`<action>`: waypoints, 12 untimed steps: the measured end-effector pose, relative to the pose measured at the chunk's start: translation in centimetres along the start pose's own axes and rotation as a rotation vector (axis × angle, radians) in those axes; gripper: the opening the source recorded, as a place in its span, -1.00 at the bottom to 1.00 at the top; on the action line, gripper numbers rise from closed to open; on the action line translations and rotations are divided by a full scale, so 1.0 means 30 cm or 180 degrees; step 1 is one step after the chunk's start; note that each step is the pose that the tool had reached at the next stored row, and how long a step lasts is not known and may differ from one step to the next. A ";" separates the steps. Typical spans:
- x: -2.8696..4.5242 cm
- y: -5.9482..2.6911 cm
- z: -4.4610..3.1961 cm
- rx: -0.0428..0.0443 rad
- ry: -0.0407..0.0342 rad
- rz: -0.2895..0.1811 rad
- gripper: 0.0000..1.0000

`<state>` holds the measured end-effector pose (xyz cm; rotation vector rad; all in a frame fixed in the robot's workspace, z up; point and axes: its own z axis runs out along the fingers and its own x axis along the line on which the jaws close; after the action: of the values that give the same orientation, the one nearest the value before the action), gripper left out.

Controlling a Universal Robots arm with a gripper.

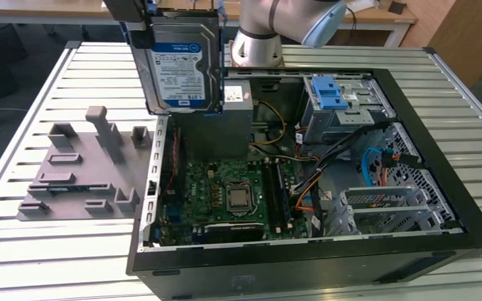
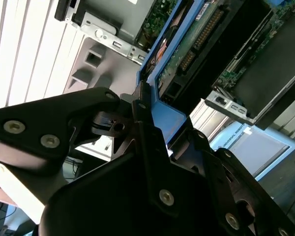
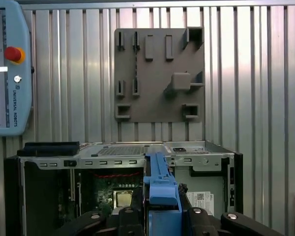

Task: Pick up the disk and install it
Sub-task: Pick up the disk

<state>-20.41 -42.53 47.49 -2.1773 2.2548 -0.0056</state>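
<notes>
So the gripper (image 3: 161, 202) is clenched on the disk (image 1: 182, 59), pinching it by the edge of its blue carrier (image 2: 169, 123). Both wrist views show the black fingers (image 3: 137, 199) sitting on either side of that blue rail. The drive hangs upright, well clear of everything, above the far corner of the open computer case (image 1: 442, 157) on the exterior view's left, label side facing that camera. Gripping the plastic frame rather than the drive body looks deliberate. It keeps the pads off the label and off the circuit board (image 2: 187, 49) on the back, and it leaves the long sides of the carrier free to slide into something. The grey fixture plate (image 1: 73, 169) on the slatted table (image 1: 57, 251), at the exterior view's left of the case, has only a thin memory stick sitting in its slots, so it's probably where the drive was parked. The case lies on its side with the panel off and the motherboard (image 1: 224, 194) exposed, so an arm (image 1: 283, 19) can reach everything from above. The drive cage with the blue latch (image 1: 337, 100) sits at the far side of the case, toward the exterior view's right, well apart from the disk, so the install part isn't done yet. There's also a teach pendant (image 3: 5, 73) lying on the table off to the side.
</notes>
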 end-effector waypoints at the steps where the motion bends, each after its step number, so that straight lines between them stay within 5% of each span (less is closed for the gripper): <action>1: 0.002 -0.010 0.001 0.0000 0.0000 0.0000 -0.27; 12: 0.063 -0.066 0.010 0.0000 0.0000 0.0000 -0.27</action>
<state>-18.49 -44.48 47.20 -2.1773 2.2549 -0.0056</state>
